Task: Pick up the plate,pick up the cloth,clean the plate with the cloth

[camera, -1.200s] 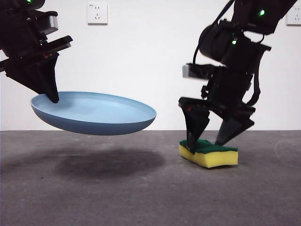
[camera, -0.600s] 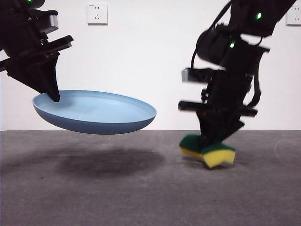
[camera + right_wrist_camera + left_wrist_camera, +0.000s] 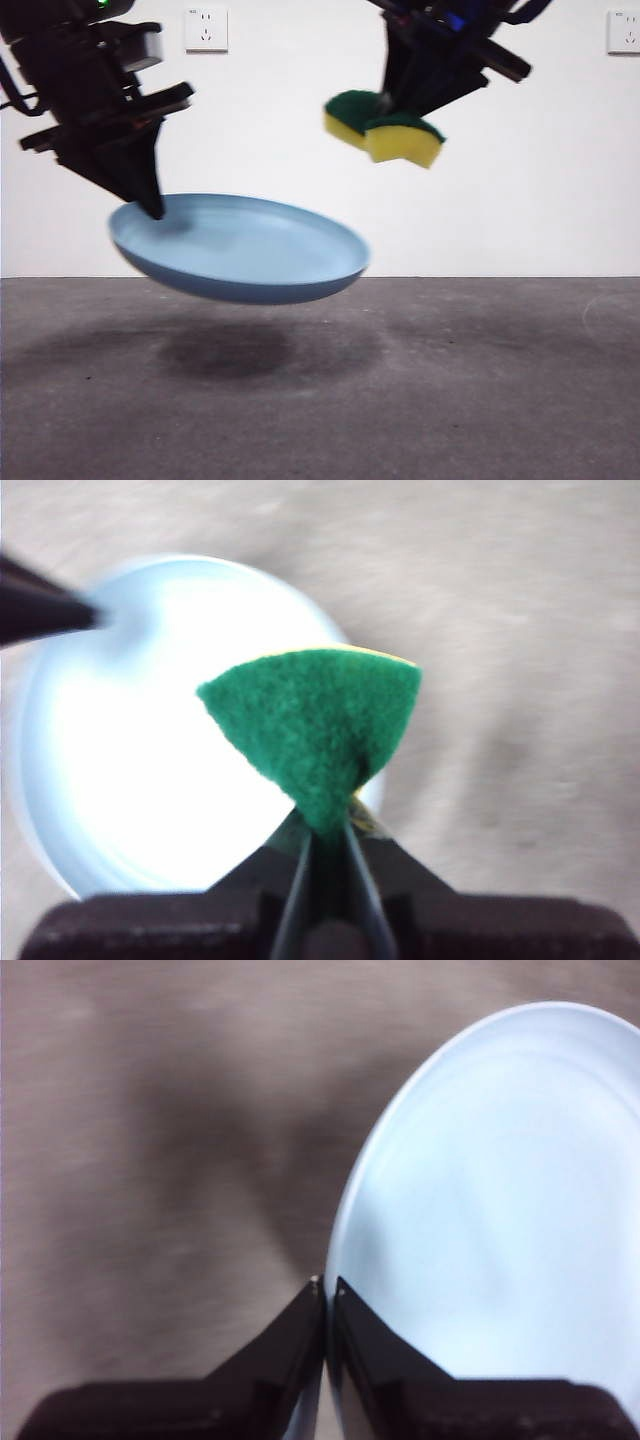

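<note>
The light-blue plate hangs tilted in the air above the table. My left gripper is shut on its rim, and the left wrist view shows the jaws of this gripper pinching the plate's edge. My right gripper is shut on the cloth, a yellow sponge with a green layer, squeezed and folded, held high, above and just right of the plate. In the right wrist view this gripper pinches the sponge's green face with the plate below it.
The dark grey table runs under both arms, with the plate's shadow on it. A white wall stands behind, with sockets at the upper left and upper right.
My right gripper shut on the sponge on the table, then lifted it high and to the left toward the plate. My left gripper moved the plate a little to the right.
</note>
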Robot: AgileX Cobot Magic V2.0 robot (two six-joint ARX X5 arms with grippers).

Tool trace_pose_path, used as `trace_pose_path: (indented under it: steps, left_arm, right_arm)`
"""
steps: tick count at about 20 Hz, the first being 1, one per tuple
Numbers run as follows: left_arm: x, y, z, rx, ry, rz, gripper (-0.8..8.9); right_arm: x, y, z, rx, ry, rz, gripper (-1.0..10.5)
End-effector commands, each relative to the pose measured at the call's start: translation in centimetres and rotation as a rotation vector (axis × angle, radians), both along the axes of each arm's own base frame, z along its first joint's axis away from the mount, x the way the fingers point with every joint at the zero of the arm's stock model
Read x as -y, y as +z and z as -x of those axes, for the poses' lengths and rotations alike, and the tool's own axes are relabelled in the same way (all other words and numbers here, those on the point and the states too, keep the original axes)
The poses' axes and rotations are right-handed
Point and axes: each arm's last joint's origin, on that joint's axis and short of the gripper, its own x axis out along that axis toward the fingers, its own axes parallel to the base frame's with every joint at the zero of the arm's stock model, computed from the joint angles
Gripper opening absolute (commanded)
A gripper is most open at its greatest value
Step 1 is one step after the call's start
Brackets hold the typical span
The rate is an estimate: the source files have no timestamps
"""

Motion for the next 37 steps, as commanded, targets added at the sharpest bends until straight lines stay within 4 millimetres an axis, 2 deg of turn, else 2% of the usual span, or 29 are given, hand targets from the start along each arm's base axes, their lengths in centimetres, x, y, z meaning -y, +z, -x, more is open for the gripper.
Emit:
trace_pose_path:
  steps: [1,5,11,14,19,22,24,27,29,33,37]
  left_arm:
    - [1.6,-0.2,0.4,-0.028,-0.075,0.062,-0.08]
    - [3.0,-0.1,1.1,-0.056,-0.161,0.127,-0.08]
    - [3.1,0.0,1.1,-0.077,-0.184,0.184,-0.08]
    - [3.1,0.1,1.0,-0.056,-0.182,0.186,-0.08]
    - [2.8,0.3,0.5,-0.001,-0.144,0.164,-0.08]
    - [2.2,0.3,0.2,-0.002,-0.122,0.164,-0.08]
    - [1.6,0.1,0.1,-0.021,-0.105,0.156,-0.08]
    - [1.1,-0.2,0.4,-0.069,-0.109,0.13,-0.08]
    - [1.1,-0.4,0.6,-0.094,-0.121,0.117,-0.08]
    - [1.4,-0.3,0.9,-0.137,-0.191,0.2,-0.08]
    - [1.6,-0.2,0.8,-0.134,-0.228,0.253,-0.08]
  right_arm:
    - [-1.3,-0.8,0.3,-0.021,0.028,0.006,-0.1]
    - [-2.8,-2.5,-0.3,-0.041,0.049,0.029,-0.1]
    - [-5.0,-6.7,-2.1,-0.111,0.084,0.051,-0.1]
    - [-6.4,-7.2,-1.5,-0.141,0.141,0.004,-0.1]
    - [-8.1,-7.5,0.9,-0.175,0.228,0.051,-0.1]
    - [-7.8,-8.2,2.1,-0.241,0.257,0.172,-0.1]
    - [-7.1,-8.7,2.4,-0.249,0.204,0.29,-0.1]
    - [-5.8,-8.8,1.9,-0.153,0.059,0.497,-0.1]
    - [-5.3,-8.7,1.2,-0.076,-0.029,0.551,-0.1]
    - [-5.4,-8.0,-0.6,0.005,-0.079,0.424,-0.1]
    - [-6.4,-7.3,-1.2,0.023,0.005,0.226,-0.1]
